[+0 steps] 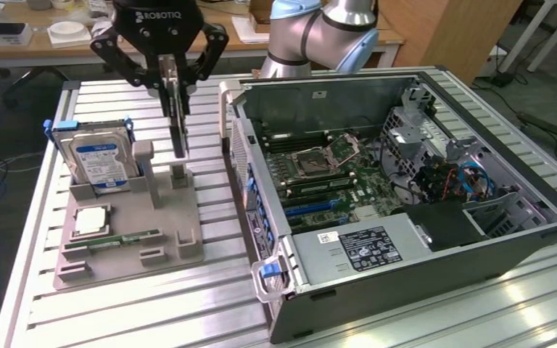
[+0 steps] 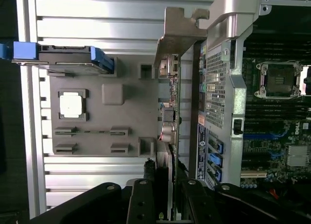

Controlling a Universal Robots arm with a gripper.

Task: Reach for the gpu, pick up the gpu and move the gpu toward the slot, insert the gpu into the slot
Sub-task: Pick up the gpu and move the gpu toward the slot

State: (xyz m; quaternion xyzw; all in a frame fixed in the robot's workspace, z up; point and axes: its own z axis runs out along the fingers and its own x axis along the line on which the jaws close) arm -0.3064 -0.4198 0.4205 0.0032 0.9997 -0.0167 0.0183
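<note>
The gpu (image 1: 178,123) hangs edge-on and upright, a thin dark card with its silver end bracket (image 2: 179,33) leading in the wrist view. My gripper (image 1: 175,81) is shut on the card's upper edge, black fingers (image 2: 141,200) pressing on both sides. The card sits just above the grey fixture's post (image 1: 177,176), and the fixture's two card holders (image 2: 145,71) stand empty beside it. In the wrist view the gpu (image 2: 171,112) lies between the fixture and the open computer case's wall (image 2: 216,88). Blue expansion slots (image 1: 307,207) show on the motherboard inside the case.
The grey fixture (image 1: 124,261) also carries a silver hard drive with a blue label (image 1: 101,161), a processor chip (image 1: 93,220) and a small green memory stick (image 1: 116,239). The open case (image 1: 423,239) lies on the slatted metal table (image 1: 153,312). A cluttered desk stands behind.
</note>
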